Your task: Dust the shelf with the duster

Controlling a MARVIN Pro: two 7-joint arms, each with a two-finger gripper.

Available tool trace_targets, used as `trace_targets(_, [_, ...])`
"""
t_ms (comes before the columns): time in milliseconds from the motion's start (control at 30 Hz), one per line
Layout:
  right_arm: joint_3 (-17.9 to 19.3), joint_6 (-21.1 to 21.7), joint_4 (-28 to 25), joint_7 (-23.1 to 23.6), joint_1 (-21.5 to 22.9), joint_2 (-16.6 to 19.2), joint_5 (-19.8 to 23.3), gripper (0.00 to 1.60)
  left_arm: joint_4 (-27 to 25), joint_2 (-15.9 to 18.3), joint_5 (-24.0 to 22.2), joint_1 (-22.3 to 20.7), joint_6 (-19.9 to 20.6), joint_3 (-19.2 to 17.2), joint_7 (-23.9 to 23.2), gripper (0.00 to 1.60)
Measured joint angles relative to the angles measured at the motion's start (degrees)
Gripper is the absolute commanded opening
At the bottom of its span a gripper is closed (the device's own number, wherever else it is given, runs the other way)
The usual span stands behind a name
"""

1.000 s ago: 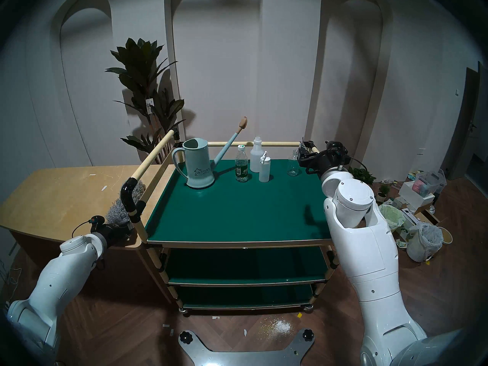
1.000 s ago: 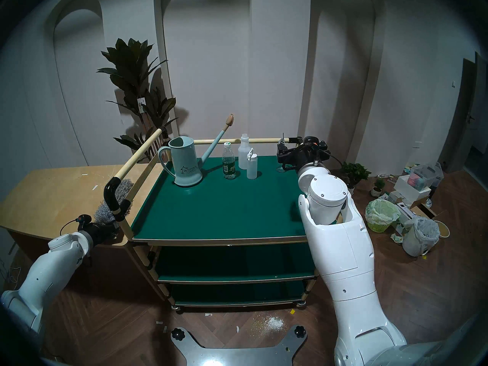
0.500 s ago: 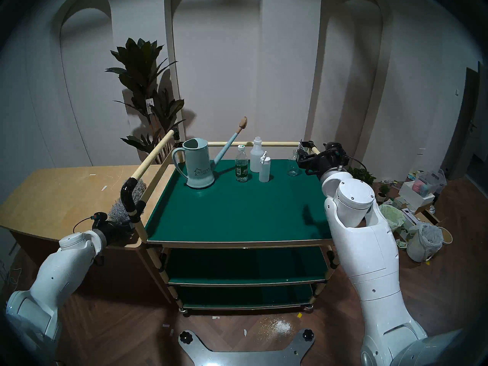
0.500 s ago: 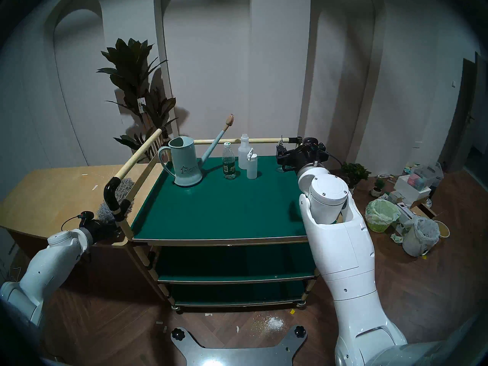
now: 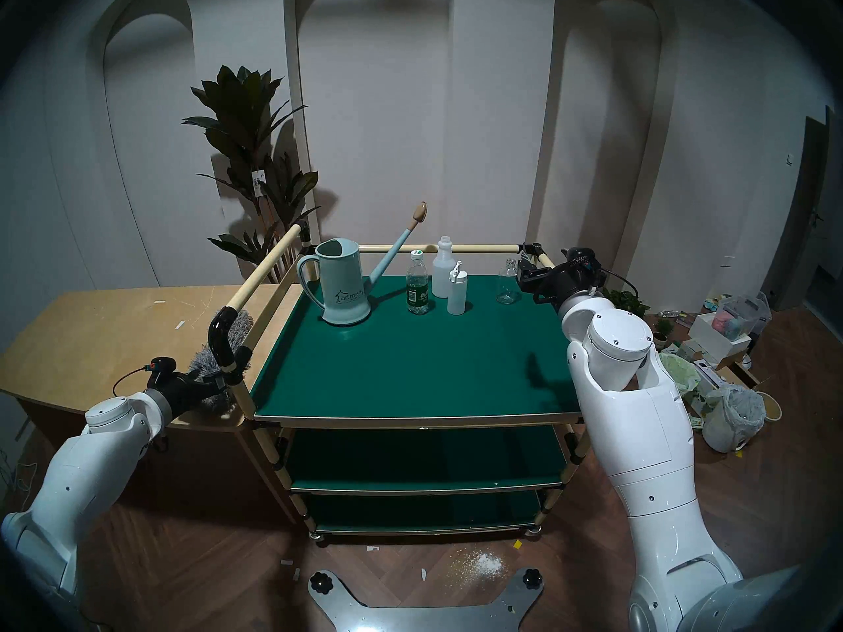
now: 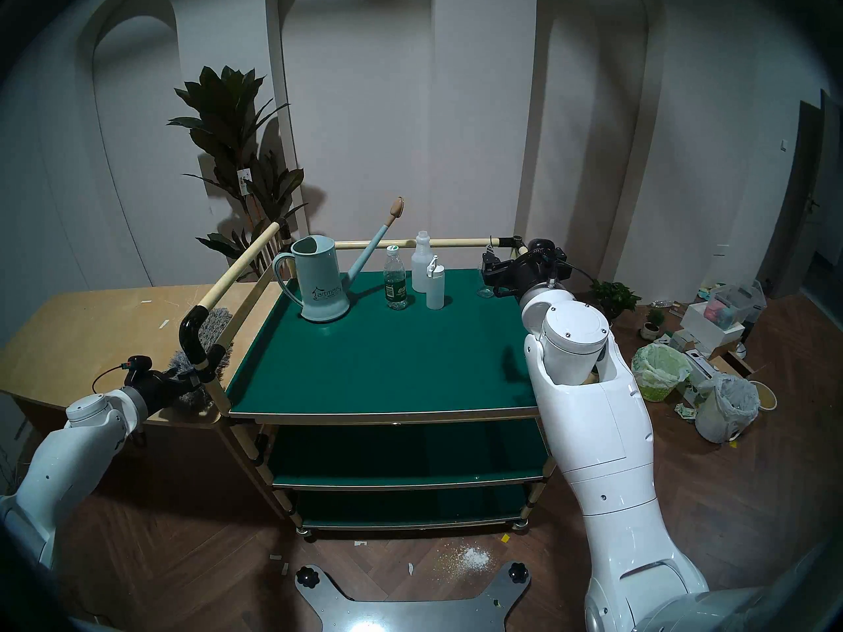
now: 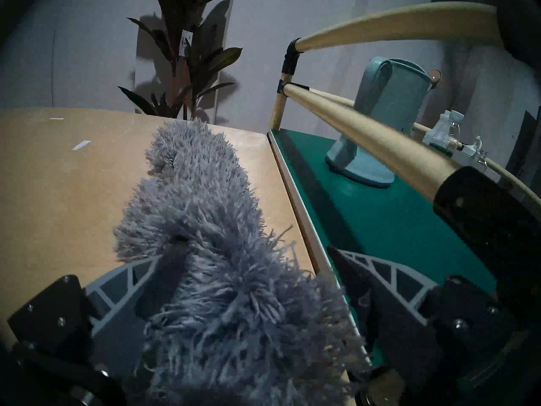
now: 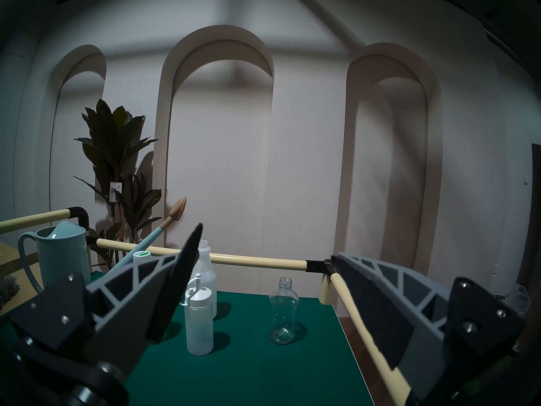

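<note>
The shelf [image 5: 410, 362] is the dark-green rectangular top tier of a three-tier cart, level, railed along its left, far and right edges by cream tubes with black joints. Its near half is bare green. The duster [image 7: 202, 215] is a long, shaggy grey microfibre piece, caterpillar-shaped. It stretches along the wooden table's [image 5: 105, 339] right edge, just beside the shelf's left edge and outside its rail, fluffy tip pointing toward the table's far side. Its handle is hidden beneath the fibres.
</note>
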Motion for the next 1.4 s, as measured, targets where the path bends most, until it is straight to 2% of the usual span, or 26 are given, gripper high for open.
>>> trace_targets(333, [0.1,-0.3,0.4,1.0,0.1,0.3,0.8,1.60,-6.5,2.9,-2.7,7.6,-2.1,-4.9,3.9,1.60])
trace_targets(767, [0.1,-0.3,1.3,2.3,0.3,0.5,1.8,1.60,-18.6,5.6,-5.8,17.8,-7.9,-16.2,5.0,1.60])
trace_targets(1100, [0.2,-0.4,2.1,3.0,0.7,0.3,2.4,1.60,-25.2,5.5,-5.8,25.1,-10.1,-24.7,9.3,1.60])
trace_targets(1200, [0.2,-0.5,2.4,3.3,0.8,0.3,2.7,1.60,-27.9,4.8,-5.6,27.9,-11.3,-28.6,11.5,1.60])
trace_targets(1400, [0.3,-0.8,2.7,3.7,1.0,0.2,2.9,1.60,-32.2,3.6,-4.6,30.1,-12.8,-33.4,13.2,1.60])
